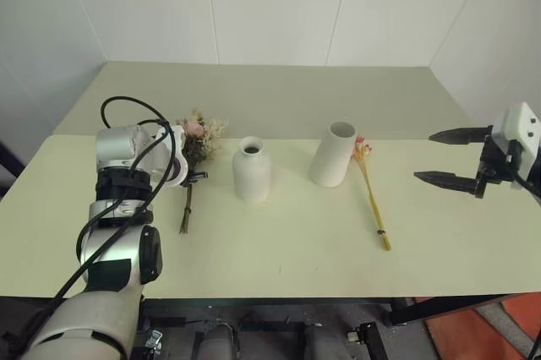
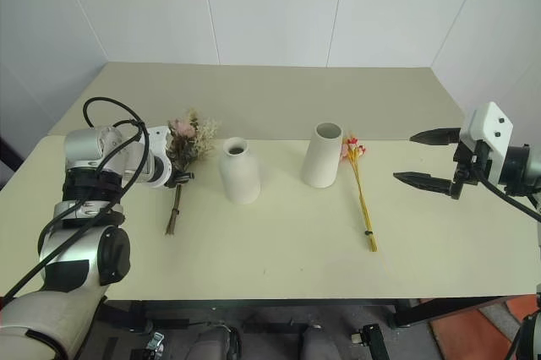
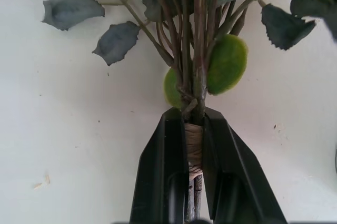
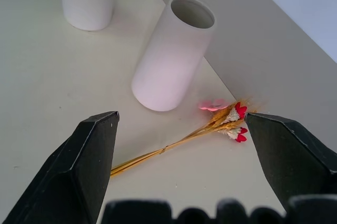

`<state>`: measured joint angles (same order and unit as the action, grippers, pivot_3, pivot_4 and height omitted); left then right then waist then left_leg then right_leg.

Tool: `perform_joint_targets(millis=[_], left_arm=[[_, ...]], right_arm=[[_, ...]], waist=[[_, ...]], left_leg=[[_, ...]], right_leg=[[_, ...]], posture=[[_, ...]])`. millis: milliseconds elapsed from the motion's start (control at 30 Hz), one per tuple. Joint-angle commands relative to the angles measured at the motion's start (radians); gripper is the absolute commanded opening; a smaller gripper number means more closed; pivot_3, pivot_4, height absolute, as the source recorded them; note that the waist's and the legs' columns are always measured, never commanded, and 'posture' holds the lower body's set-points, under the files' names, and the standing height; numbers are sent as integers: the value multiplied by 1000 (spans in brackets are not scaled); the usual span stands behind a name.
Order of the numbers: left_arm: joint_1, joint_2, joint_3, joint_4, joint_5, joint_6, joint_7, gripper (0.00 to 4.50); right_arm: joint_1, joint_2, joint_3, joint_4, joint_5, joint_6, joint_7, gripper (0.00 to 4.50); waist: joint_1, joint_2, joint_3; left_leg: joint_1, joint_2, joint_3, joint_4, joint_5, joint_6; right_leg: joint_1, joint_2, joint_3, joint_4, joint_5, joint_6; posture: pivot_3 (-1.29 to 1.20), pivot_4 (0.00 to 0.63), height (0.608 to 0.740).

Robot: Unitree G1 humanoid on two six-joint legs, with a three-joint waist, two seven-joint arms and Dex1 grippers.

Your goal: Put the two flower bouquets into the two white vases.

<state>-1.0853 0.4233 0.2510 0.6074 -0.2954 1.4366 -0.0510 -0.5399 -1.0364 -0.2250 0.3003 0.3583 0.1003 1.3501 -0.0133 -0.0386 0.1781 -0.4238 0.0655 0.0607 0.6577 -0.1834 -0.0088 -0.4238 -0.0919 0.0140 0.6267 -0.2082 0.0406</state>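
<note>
White panelled walls back a pale table (image 1: 279, 250), where the bottle-shaped vase (image 1: 252, 170) stands upright and serves as the reference point. Count: two vases, two bouquets, two grippers.

The wide-mouthed vase (image 1: 333, 154) stands near the bottle-shaped vase on its right, also upright and empty; both mouths face up, ready to receive stems. The bushy bouquet (image 1: 197, 144) lies flat to the left of the bottle-shaped vase, blooms toward the wall. The left gripper (image 3: 194, 182) is clamped tight on its bound stems just below the leaves, the likely point for lifting the bunch as one piece. It is judged not yet raised.

The slim bouquet (image 1: 372, 191) lies further right, beyond the wide-mouthed vase, its red blossoms just beside that vase. The right gripper (image 1: 448, 157) hovers further right again, jaws spread wide and empty, apparently waiting for that bunch.
</note>
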Motion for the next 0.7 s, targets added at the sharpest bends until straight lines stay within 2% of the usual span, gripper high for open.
perform_joint_targets(millis=[33, 133, 267, 300, 400, 500, 700], left_arm=[[-13, -20, 78, -28, 8, -62, 35, 109], [30, -82, 202, -169, -6, -248, 121, 109], [65, -113, 258, -321, -8, -483, 149, 109], [75, -125, 285, -367, -41, -571, 116, 109], [101, -150, 401, -477, -255, -699, -97, 109], [130, -134, 372, -508, -321, -800, -255, 109], [64, -147, 362, -437, -469, -849, -371, 109]], right_arm=[[-30, -29, -19, 1, 6, 6, -5, 4500], [-21, -43, -38, -1, 20, 21, -1, 4500], [3, -63, -64, 1, 36, 7, 20, 4500], [6, -66, -70, 4, 44, 2, 31, 4500], [0, -71, -82, 14, 74, 36, 53, 4500], [18, -62, -102, 1, 97, 11, 69, 4500], [68, -35, -131, -56, 138, 5, 67, 4500]], waist=[[0, 0, 0], [1, 0, 0], [0, -3, 2], [0, -3, 2], [-1, -3, 2], [1, -3, 1], [11, -3, 1]], left_leg=[[0, 0, 0, 0, 0, 0], [0, 0, 0, 0, 0, 0], [-1, 0, 0, 0, 0, 0], [-1, 0, 0, 0, 0, 0], [-1, 0, 0, 0, 0, -1], [0, 0, 1, 0, 0, -1], [0, 0, 0, 2, 0, -1]], right_leg=[[0, 0, 0, 0, 0, 0], [0, 0, 0, 0, 0, 0], [0, 0, 0, -1, 3, -4], [0, 0, 0, -1, 3, -4], [0, 0, 0, -1, 3, -4], [1, 0, 0, -1, 3, -4], [2, 0, 0, -1, 1, 0]], posture=[[0, 150, 740], [0, 150, 740], [0, 150, 740], [0, 150, 740], [0, 150, 740], [0, 150, 740], [0, 150, 740]])
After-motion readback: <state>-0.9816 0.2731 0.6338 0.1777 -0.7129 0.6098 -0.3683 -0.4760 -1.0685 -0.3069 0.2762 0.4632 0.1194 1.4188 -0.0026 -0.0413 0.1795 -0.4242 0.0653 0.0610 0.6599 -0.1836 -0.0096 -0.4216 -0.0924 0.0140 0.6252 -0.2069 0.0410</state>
